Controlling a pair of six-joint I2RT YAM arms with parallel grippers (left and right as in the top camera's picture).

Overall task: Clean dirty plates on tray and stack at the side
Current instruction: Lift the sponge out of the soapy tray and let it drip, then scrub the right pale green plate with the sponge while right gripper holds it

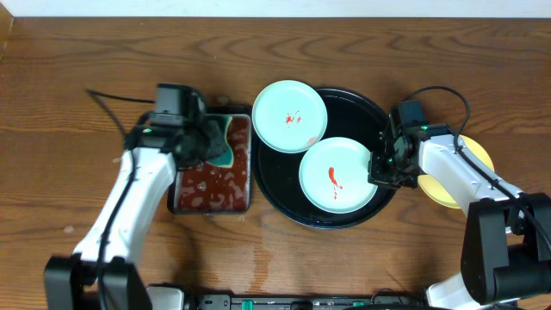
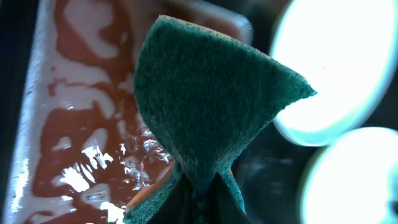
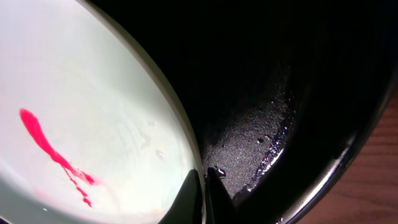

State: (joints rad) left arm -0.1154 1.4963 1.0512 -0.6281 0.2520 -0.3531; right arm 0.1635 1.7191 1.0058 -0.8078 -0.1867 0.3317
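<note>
A black tray sits at the middle of a wooden surface, seen from above. A mint streaked plate, marked with one long red smear, lies inside the tray toward its right side. The right tool is at that plate's right edge, just inside the tray's right rim; its two fingers are drawn nearly together, one over the plate and one over the wet black tray floor, with the plate's rim running into the thin gap between them, so it appears pinched on the rim. A second mint speckled plate, dotted with red, rests across the tray's upper left rim, partly over its edge. A yellow plate lies outside the tray to its right, largely hidden under the right arm. Just left of the tray is a red tray holding reddish liquid. Above it the left tool is clamped on a green sponge, which fans out beyond the fingertips.
</note>
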